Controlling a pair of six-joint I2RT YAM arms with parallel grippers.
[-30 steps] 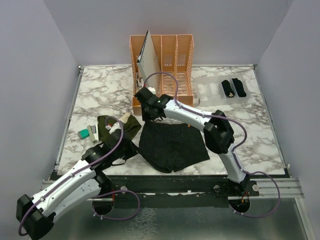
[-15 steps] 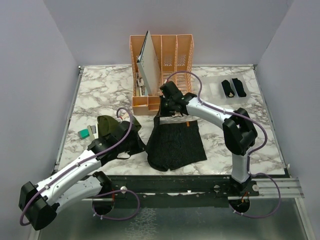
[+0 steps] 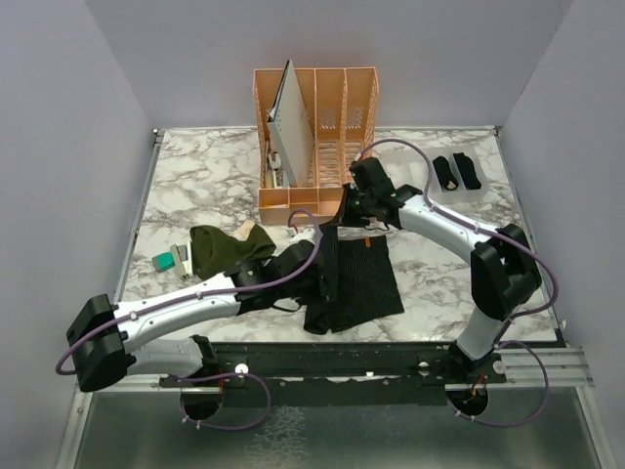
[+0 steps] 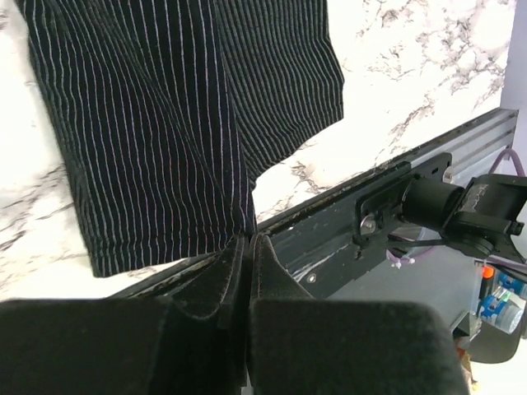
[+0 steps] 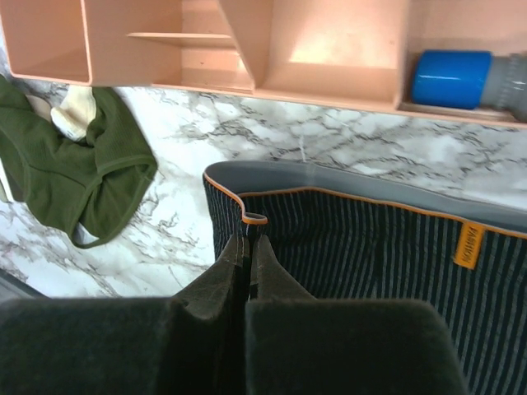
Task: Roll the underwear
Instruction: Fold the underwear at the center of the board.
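The finely striped black underwear point(image 3: 363, 281) lies on the marble near the front, its left side lifted and folded toward the right. My left gripper point(image 3: 322, 280) is shut on its lower left hem point(image 4: 239, 222). My right gripper point(image 3: 344, 221) is shut on the grey, orange-piped waistband point(image 5: 255, 219) at the upper left corner. The striped cloth point(image 4: 165, 123) hangs from the left fingers point(image 4: 247, 237). An olive-green underwear with cream band point(image 3: 227, 249) lies crumpled to the left point(image 5: 74, 173). Two rolled black bundles point(image 3: 456, 172) sit in a clear tray at the back right.
An orange desk organizer point(image 3: 317, 127) with a tilted board stands at the back centre, close behind the right gripper point(image 5: 313, 49); a blue cylinder point(image 5: 451, 78) lies in it. A teal block point(image 3: 163, 261) sits at the left. The front rail point(image 4: 346, 222) runs just below the left gripper.
Both grippers have moved right, carrying the left edge of the striped underwear with them. The garment's left part now folds over its middle, and it looks narrower.
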